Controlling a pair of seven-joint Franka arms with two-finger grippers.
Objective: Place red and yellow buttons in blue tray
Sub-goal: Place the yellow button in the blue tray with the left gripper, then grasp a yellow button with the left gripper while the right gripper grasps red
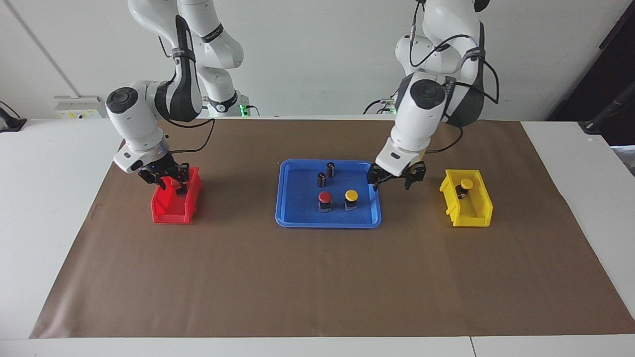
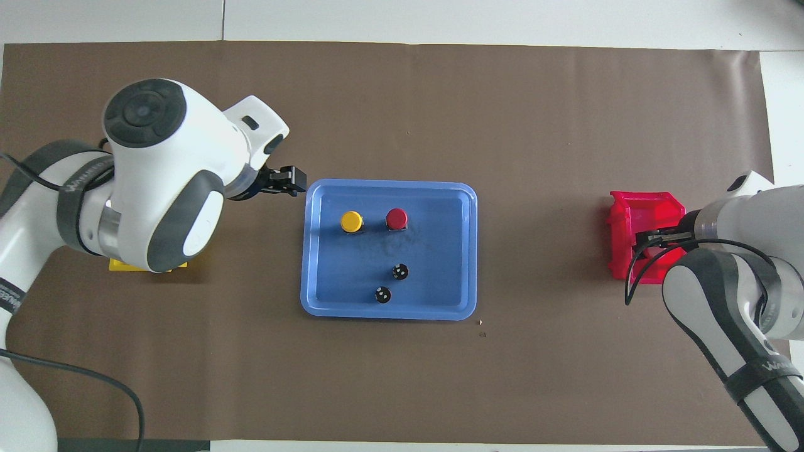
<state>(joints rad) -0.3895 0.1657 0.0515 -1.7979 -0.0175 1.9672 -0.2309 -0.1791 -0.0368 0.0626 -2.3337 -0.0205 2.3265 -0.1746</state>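
- My forearm bands carry white lettering; I cannot read it whole.
- My left gripper (image 1: 396, 180) hangs empty with its jaws wide, over the brown paper (image 1: 317, 277) between the blue tray (image 1: 292, 218) and the yellow bin (image 1: 477, 213).
- The yellow button (image 1: 351, 196) I face stands upright in the tray beside the red button (image 1: 324, 198), apart from my fingers.
- Another yellow button (image 1: 465, 185) sits in the yellow bin.
- My right gripper (image 1: 167, 179) is down in the red bin (image 1: 166, 212) around a red-capped button (image 1: 173, 182); whether it grips I cannot tell.
- Two dark cylinders (image 1: 326, 174) crowd the tray's robot-side half.
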